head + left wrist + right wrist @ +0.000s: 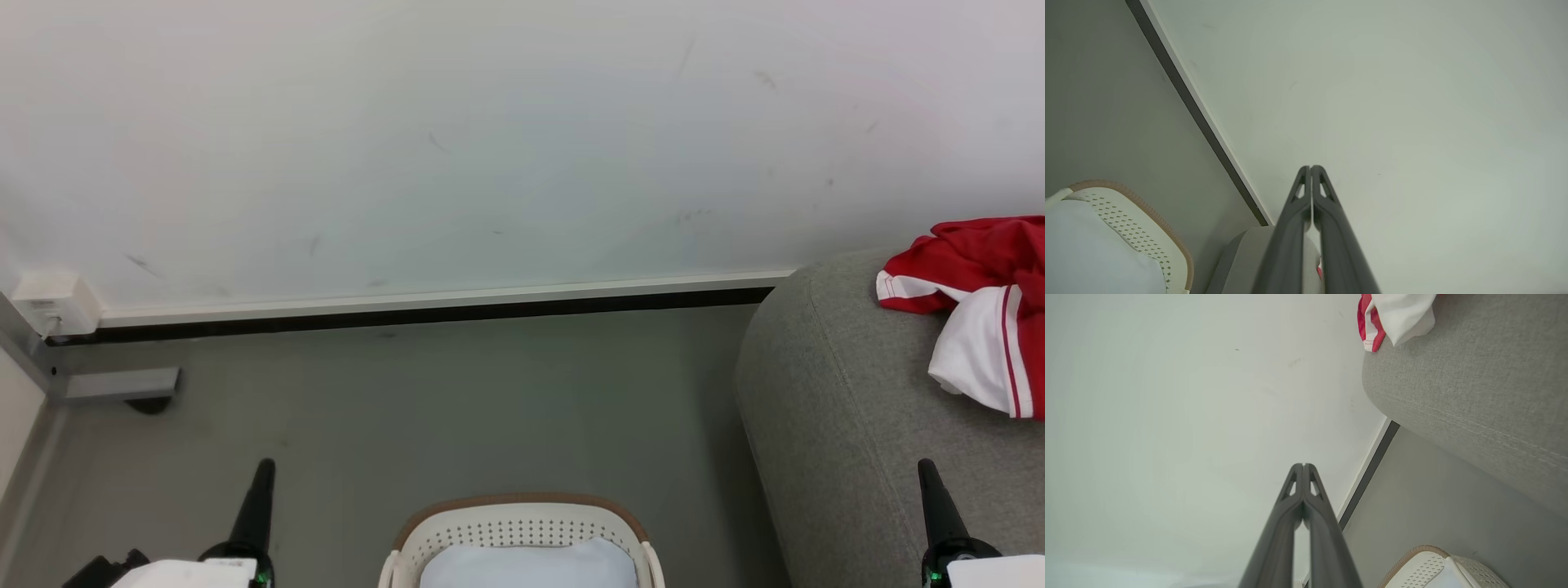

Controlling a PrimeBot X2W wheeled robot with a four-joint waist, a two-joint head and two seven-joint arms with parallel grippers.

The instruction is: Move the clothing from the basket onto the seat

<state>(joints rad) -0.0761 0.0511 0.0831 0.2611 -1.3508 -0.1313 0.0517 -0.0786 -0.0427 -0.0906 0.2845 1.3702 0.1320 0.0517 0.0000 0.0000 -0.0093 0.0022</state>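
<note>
Head view: my left gripper (pixel 264 467) and right gripper (pixel 925 465) are both clenched, empty, touching nothing. The basket (pixel 522 500) sits between them. The clothing (pixel 980 253) lies on the seat (pixel 833 392), ahead of my right jaws, its white end pointing toward them.

Left wrist: fingers pressed together, basket low beside them.

Right wrist: fingers together; clothing beyond their tips, on the seat.

We are seeing the floor (pixel 457 408) bearing the basket (pixel 522 510) left of our right claw (pixel 925 467), the seat (pixel 833 392) beyond that claw holding clothing (pixel 971 269).
</note>
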